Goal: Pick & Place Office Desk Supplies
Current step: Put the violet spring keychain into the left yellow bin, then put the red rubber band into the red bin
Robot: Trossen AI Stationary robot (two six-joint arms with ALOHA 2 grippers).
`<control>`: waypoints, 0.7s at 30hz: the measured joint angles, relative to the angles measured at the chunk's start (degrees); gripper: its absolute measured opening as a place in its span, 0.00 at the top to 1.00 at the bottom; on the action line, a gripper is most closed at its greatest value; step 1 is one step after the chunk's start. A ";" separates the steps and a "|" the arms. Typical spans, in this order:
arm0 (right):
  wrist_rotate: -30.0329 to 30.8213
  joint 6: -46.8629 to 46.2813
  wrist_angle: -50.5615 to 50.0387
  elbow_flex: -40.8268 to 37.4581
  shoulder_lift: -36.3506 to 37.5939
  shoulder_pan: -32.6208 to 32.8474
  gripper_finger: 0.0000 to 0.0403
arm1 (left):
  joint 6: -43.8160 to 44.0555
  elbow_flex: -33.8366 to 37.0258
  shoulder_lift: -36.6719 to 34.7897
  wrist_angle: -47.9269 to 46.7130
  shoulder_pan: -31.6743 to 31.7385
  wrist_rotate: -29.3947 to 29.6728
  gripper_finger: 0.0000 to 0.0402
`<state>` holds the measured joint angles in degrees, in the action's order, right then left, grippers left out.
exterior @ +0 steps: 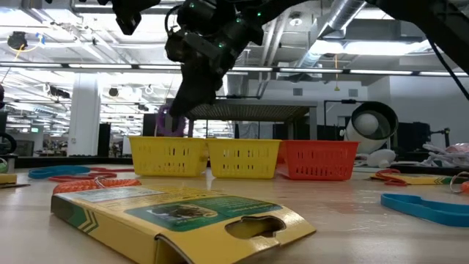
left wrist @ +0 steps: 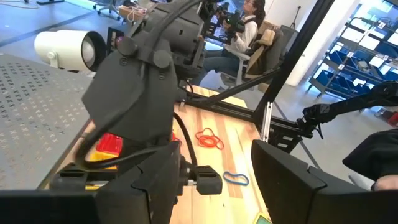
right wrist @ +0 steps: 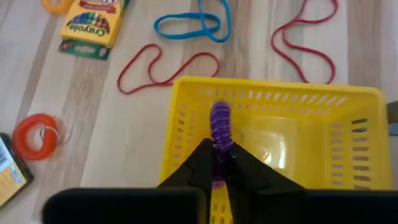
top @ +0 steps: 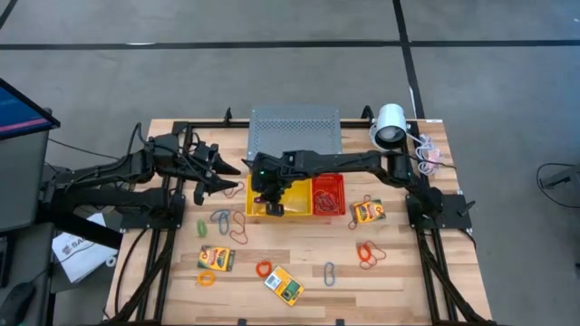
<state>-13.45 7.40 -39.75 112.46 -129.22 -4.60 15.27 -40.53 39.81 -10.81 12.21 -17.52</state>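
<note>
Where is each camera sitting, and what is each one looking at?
High view: above the table, looking down; both arms show, right tool over the yellow basket.
Low view: at tabletop height, looking across; right arm hangs above baskets.
Left wrist view: on the left arm, facing the right arm; own fingers show.
Right wrist view: above the yellow basket, tool pinching a purple band.
Shared: yellow basket.

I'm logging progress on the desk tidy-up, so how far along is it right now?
Early on, by the look of it. In hand: the right gripper pinches a purple band loop over a yellow basket, not yet dropped; that basket's floor looks bare. The left gripper waits, open, beside the baskets. Left: crayon boxes, a red band, a blue clip and an orange coil lie on the table.
</note>
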 joint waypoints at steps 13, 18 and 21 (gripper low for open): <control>-0.13 -1.83 -2.39 0.64 0.32 1.59 0.56 | 0.07 0.02 0.00 -0.74 0.00 0.00 0.51; -0.09 -1.05 -6.08 6.77 0.42 2.35 0.46 | 0.02 0.02 -0.02 -0.76 0.00 0.00 0.51; -0.02 1.77 -7.30 10.08 1.99 3.68 0.43 | 0.00 0.02 -0.07 -0.87 0.00 -1.21 0.51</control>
<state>-13.47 9.18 -47.05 122.55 -127.23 -0.92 15.27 -40.51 39.75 -11.67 12.21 -18.73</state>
